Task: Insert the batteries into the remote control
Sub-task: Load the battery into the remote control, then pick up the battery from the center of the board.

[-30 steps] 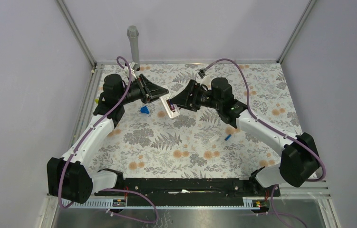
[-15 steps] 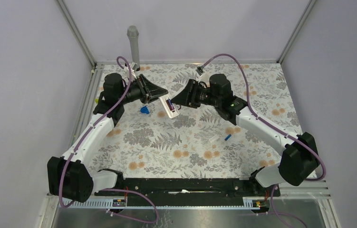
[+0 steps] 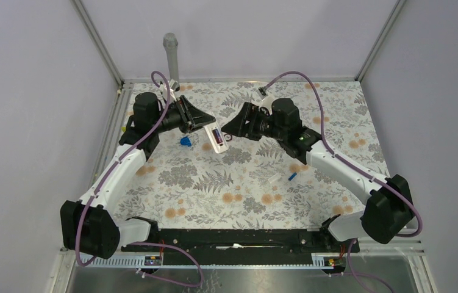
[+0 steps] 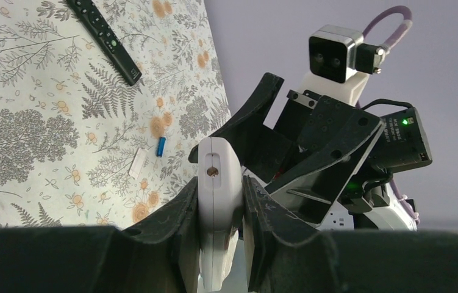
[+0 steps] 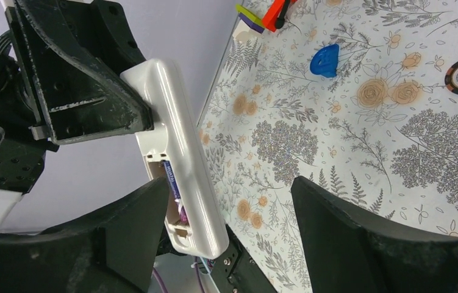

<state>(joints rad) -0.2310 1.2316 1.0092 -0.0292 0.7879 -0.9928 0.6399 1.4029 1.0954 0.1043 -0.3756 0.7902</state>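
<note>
Lilac walls | floral tabletop [image 3: 214,183] – loose battery [image 3: 291,176] (blue) | remote [image 3: 216,138] aloft

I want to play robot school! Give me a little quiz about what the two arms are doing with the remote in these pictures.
1. True or false: the left tool is gripping the white remote and holding it up off the table.
2. Pick one: where is the loose blue battery? A) inside the white remote. B) lying on the table. C) between the left tool's fingers.
3. Fill in the blank: the right tool, close to the remote's battery slot, has its jaws ____.

Key: 1 true. 2 B. 3 open.
</note>
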